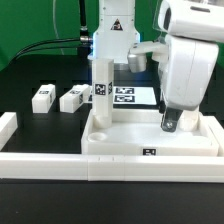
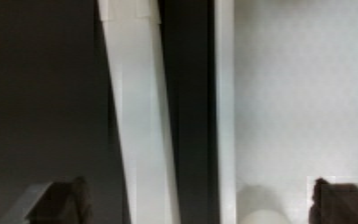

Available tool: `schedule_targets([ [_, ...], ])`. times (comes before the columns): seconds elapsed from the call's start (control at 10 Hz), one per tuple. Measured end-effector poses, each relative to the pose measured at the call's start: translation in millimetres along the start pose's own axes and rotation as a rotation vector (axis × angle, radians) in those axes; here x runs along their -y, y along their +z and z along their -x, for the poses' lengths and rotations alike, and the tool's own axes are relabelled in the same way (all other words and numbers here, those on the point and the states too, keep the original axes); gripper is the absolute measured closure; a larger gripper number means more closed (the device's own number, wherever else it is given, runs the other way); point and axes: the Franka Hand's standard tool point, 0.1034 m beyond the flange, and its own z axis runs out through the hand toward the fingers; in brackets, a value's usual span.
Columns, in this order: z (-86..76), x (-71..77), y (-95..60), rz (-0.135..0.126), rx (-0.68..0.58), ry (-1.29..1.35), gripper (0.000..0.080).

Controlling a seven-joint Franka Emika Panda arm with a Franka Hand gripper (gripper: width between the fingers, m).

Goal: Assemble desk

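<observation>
The white tray-like tabletop [image 1: 150, 138] lies at the front middle, with a tag on its front wall. One white tagged leg [image 1: 101, 88] stands upright in its corner socket on the exterior view's left. Two more legs [image 1: 42, 96] [image 1: 73, 97] lie loose on the black table further left. My gripper [image 1: 172, 122] hangs low over the right part of the tabletop. In the wrist view the gripper [image 2: 197, 205] is open, its dark fingertips [image 2: 55, 200] wide apart, straddling a white edge [image 2: 137, 100] and a dark gap. Nothing is held.
The marker board [image 1: 127, 96] lies flat behind the tabletop. A long white border rail [image 1: 50, 162] runs along the front, and another piece [image 1: 8, 125] stands at the exterior view's left. The arm's white body [image 1: 185, 60] fills the upper right.
</observation>
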Motion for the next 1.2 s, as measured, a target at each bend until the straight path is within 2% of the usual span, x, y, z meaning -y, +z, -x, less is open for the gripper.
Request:
schedule_targets([
  [0.2, 33.1, -1.2, -12.6, 0.010, 0.015, 0.019, 0.0157],
  [0.4, 56.3, 4.2, -9.8, -0.004, 0.020, 0.021, 0.0150],
  [0.5, 61.2, 4.5, -8.5, -0.008, 0.022, 0.027, 0.0150],
  [0.9, 59.9, 4.9, -8.0, -0.008, 0.020, 0.149, 0.0150],
  [1.0, 67.8, 8.0, -5.6, -0.023, 0.023, 0.322, 0.0150],
  [1.1, 76.3, 12.9, -4.1, -0.049, 0.044, 0.469, 0.0150],
  [1.2, 76.0, 13.6, -4.9, -0.049, 0.049, 0.596, 0.0150],
])
